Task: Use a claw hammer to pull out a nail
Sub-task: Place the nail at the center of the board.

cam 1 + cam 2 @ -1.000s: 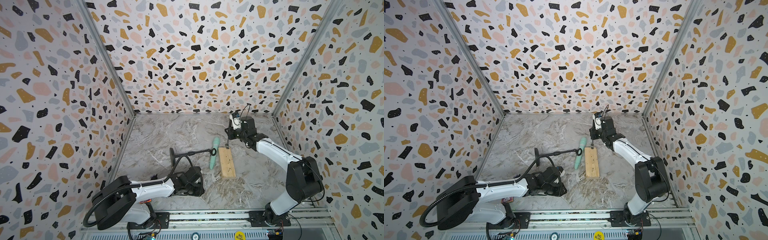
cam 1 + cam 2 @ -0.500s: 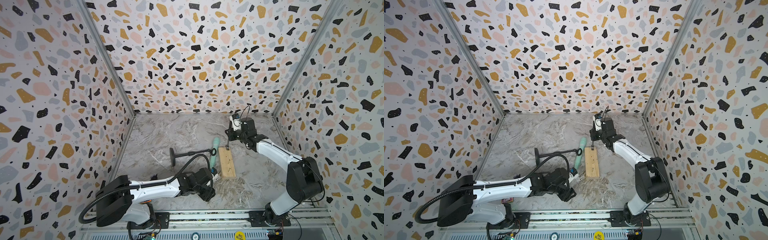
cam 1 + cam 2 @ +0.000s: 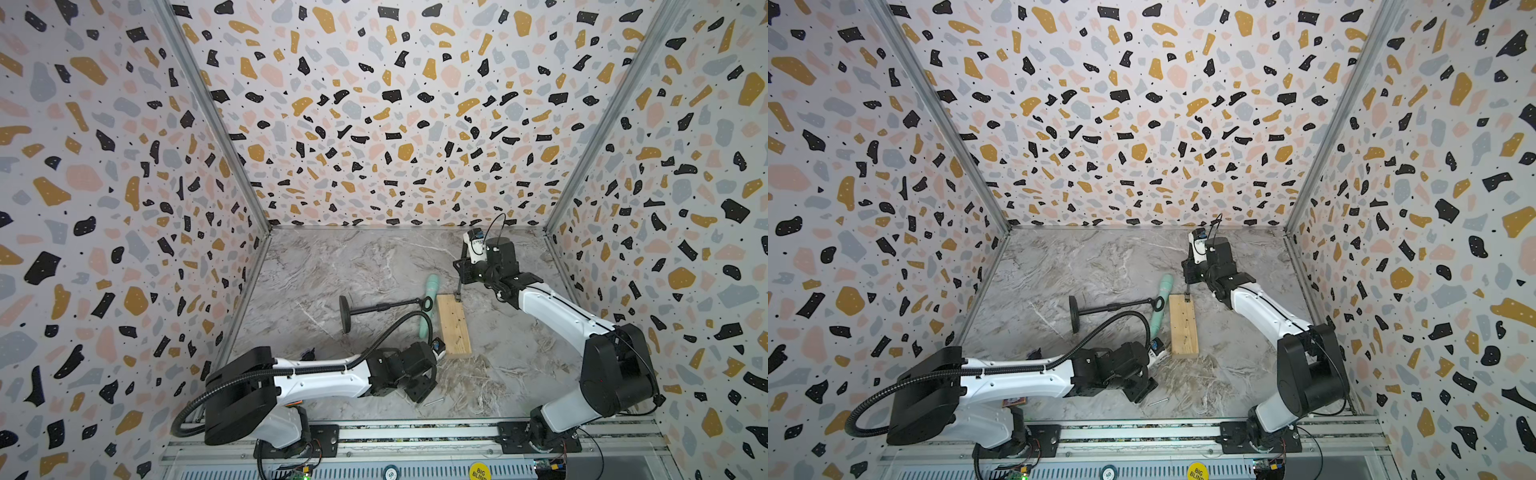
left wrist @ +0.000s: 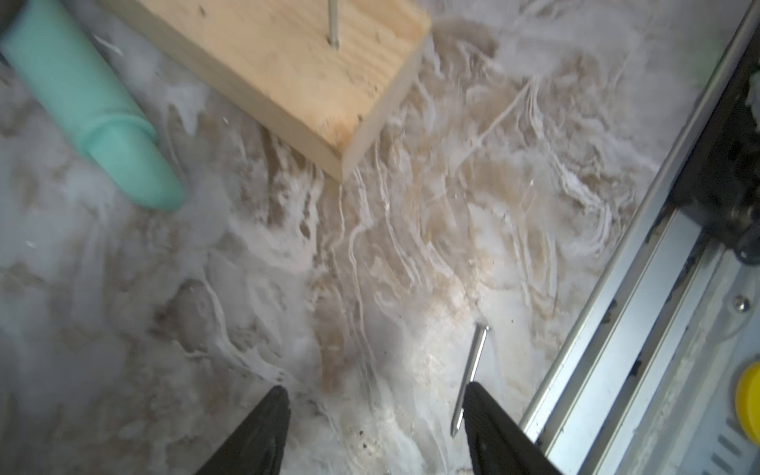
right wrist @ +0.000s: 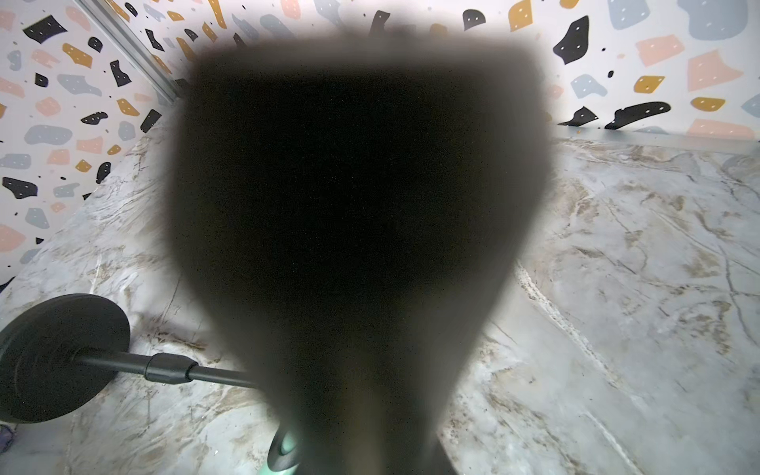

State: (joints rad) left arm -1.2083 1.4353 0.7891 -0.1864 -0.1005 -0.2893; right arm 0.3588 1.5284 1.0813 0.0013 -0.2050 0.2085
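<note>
My right gripper (image 3: pixel 464 272) (image 3: pixel 1188 272) hangs over the far end of the wooden block (image 3: pixel 454 328) (image 3: pixel 1183 328) and is shut on the claw hammer (image 3: pixel 458 291) (image 3: pixel 1187 291). The hammer's slim dark handle points down, and its head touches the block's far end. In the right wrist view a dark blur close to the lens hides the jaws. My left gripper (image 3: pixel 419 392) (image 3: pixel 1139 392) (image 4: pixel 375 397) stands open low over the table near the front. A loose nail (image 3: pixel 434 402) (image 3: pixel 1158 402) (image 4: pixel 472 368) lies flat beside one fingertip. Another nail (image 4: pixel 333 22) stands in the block (image 4: pixel 288 70).
A mint-green stick-shaped tool (image 3: pixel 428 309) (image 3: pixel 1160 307) (image 4: pixel 90 103) lies along the block's left side. A long black rod with a disc at one end lies left of that. The metal front rail (image 3: pixel 415 432) (image 4: pixel 617 329) runs just in front of the left gripper.
My left gripper has moved right toward the block's near end and opened. The loose nail now lies on the table beside it. The right arm has held still.
</note>
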